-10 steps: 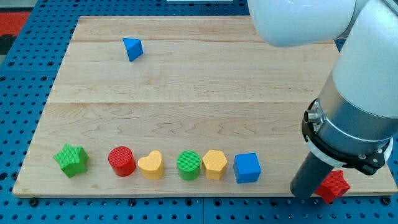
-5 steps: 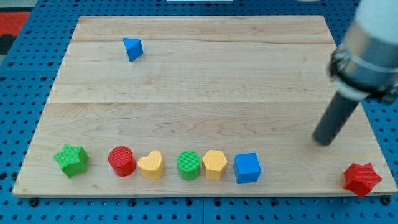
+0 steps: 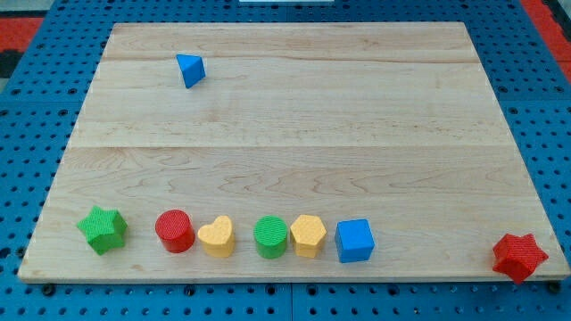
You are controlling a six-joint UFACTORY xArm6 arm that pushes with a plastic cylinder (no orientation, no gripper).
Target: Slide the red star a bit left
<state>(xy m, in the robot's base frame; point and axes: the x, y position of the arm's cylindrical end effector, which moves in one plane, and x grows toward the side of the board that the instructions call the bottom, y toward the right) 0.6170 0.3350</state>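
Observation:
The red star (image 3: 519,257) lies at the bottom right corner of the wooden board (image 3: 294,125), close to the board's right and bottom edges. My rod and its tip do not show in the view.
A row of blocks lies along the bottom: green star (image 3: 102,229), red cylinder (image 3: 175,231), yellow heart (image 3: 217,237), green cylinder (image 3: 270,237), yellow hexagon (image 3: 308,235), blue cube (image 3: 354,241). A blue triangle (image 3: 189,69) lies at the top left.
The arm has drawn off to the right and left the view. The red star moved right to the corner between the first two frames, then stayed still.

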